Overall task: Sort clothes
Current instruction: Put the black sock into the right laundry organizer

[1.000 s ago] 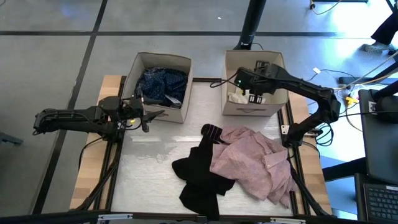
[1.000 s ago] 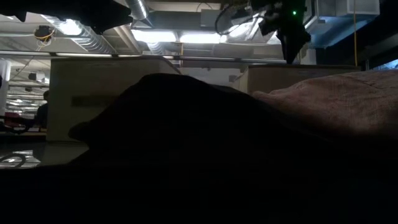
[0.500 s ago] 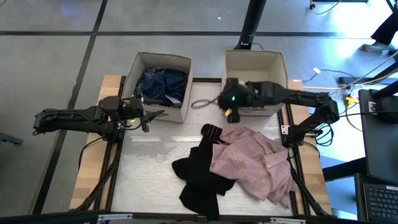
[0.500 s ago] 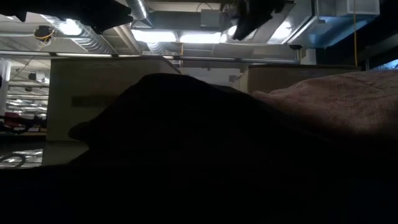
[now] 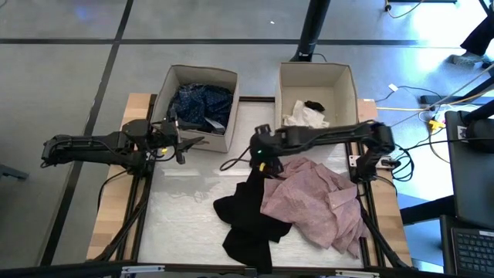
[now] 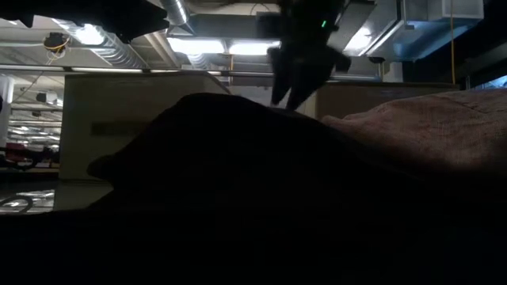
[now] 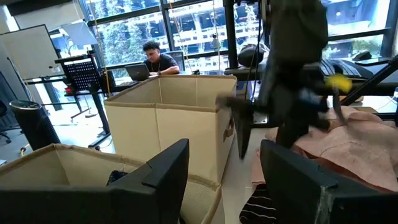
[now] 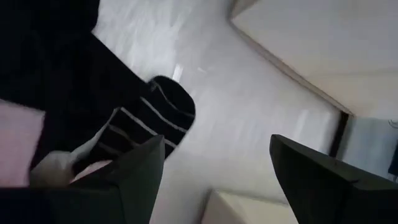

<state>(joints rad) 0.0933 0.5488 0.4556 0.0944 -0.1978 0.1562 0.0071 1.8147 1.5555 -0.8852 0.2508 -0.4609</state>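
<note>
A black garment (image 5: 247, 212) with a striped end (image 5: 262, 164) and a pale pink shirt (image 5: 312, 202) lie heaped on the table's near right. My right gripper (image 5: 258, 150) hangs open and empty just above the striped end (image 8: 155, 118), between the two boxes. It also shows in the low view (image 6: 305, 71). A navy dotted garment (image 5: 202, 104) fills the left beige box (image 5: 197, 73). A small white piece (image 5: 302, 117) and a dark piece (image 5: 314, 105) lie in the right beige box (image 5: 316, 69). My left gripper (image 5: 189, 143) waits open beside the left box.
The two boxes stand at the table's far side with a gap between them. Bare white table (image 5: 185, 208) lies at the near left. In the low view the dark garment (image 6: 238, 182) fills the foreground. A person (image 7: 155, 59) sits at a desk beyond the table.
My right gripper has left the right box and gone toward the table's left and near edges, then down. It now hangs over the black garment's striped end. The white piece stays in the right box.
</note>
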